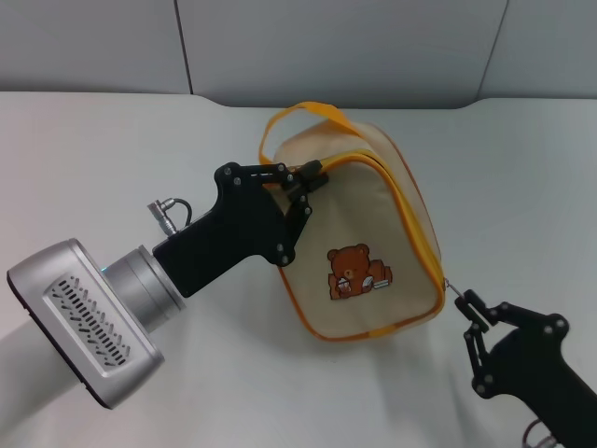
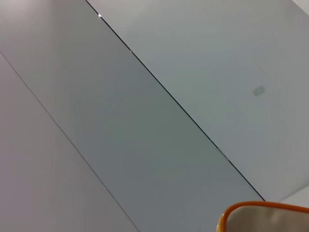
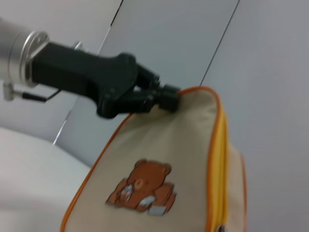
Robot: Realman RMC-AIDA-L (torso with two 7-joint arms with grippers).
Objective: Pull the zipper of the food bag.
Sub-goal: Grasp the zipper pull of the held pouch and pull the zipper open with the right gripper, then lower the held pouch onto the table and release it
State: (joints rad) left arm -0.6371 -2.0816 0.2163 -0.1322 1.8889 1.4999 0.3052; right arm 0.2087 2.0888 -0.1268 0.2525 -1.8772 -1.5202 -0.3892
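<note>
Bag (image 1: 373, 252) standing tilted mid-table, bear patch (image 1: 355, 272) facing front. Left gripper (image 1: 300, 187) pinching bag's top corner, bracing. Right gripper (image 1: 469, 315) pinching zipper (image 1: 417, 219) tab at near end. Pulling step ending; next opening both grippers to let go.

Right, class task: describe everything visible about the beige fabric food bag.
The boxy beige fabric food bag has orange piping, an orange loop handle and a brown bear patch. It rests on the white table. The orange-yellow zipper looks closed. The left gripper clamps its upper corner; the right gripper pinches the silver pull tab.
</note>
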